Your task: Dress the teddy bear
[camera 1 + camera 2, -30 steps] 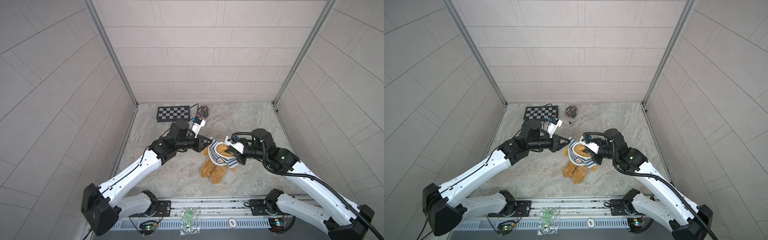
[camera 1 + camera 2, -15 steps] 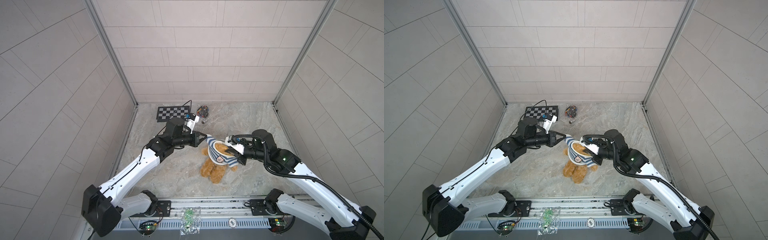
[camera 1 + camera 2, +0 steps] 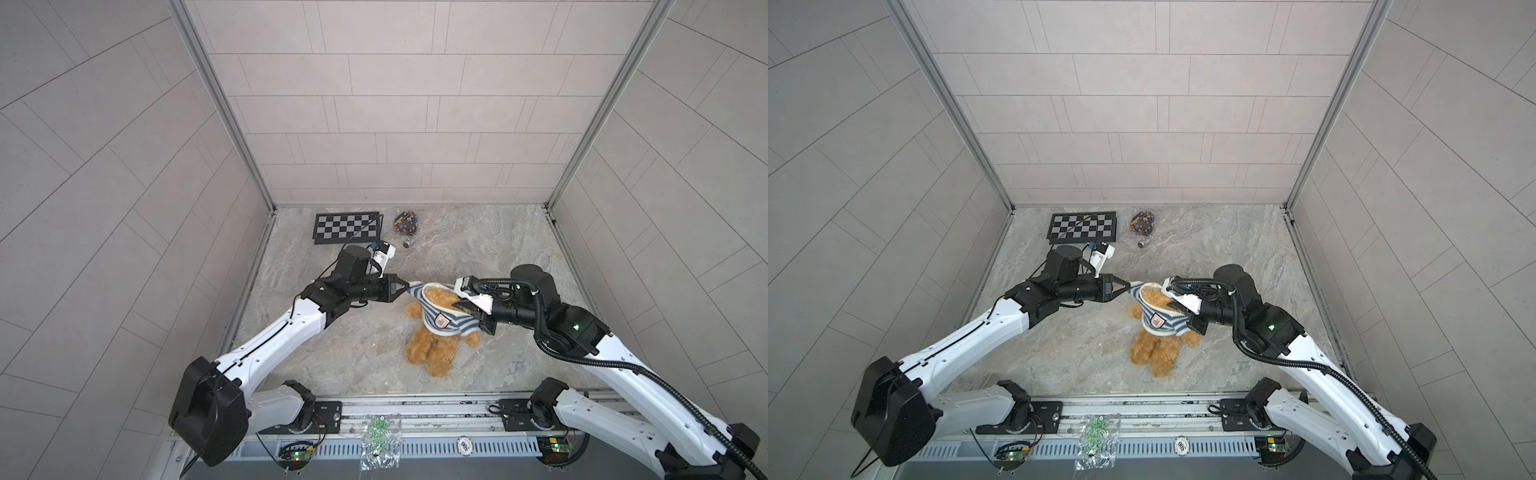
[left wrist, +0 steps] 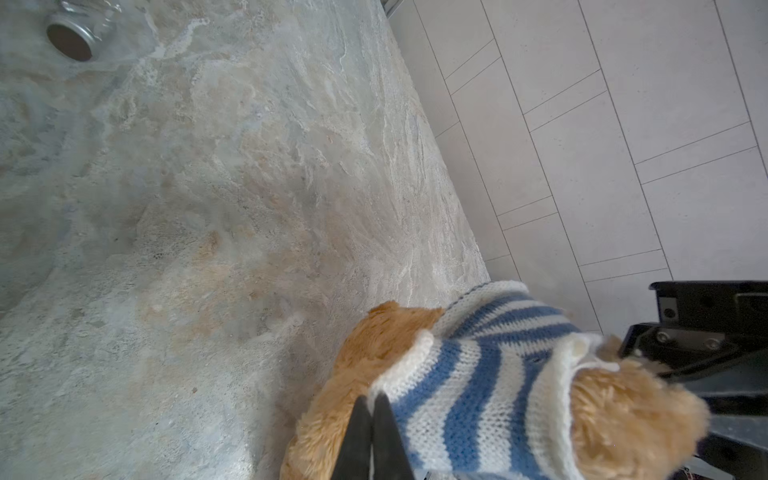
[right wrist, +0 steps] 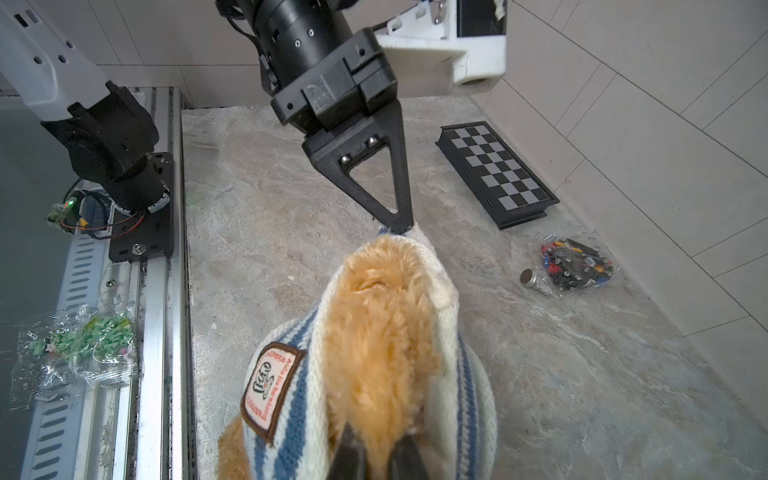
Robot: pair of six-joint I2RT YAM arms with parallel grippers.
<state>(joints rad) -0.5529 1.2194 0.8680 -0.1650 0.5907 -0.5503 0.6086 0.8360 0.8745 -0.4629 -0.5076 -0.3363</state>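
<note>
The left pincer (image 3: 406, 286) is pressed together on an edge of the striped shirt (image 3: 446, 326), with the knit drawn to a point at its tips. The right pincer (image 3: 463, 308) is clamped nearly closed on the bear's head inside the collar, and fur crowds its fingers. The teddy bear (image 3: 432, 353) lies on the table (image 3: 332, 345). Its head is inside the collar between the two pincers, and its legs trail away from both. The chessboard (image 3: 347, 227) and bag of small parts (image 3: 405, 222) lie well beyond the left pincer.
</note>
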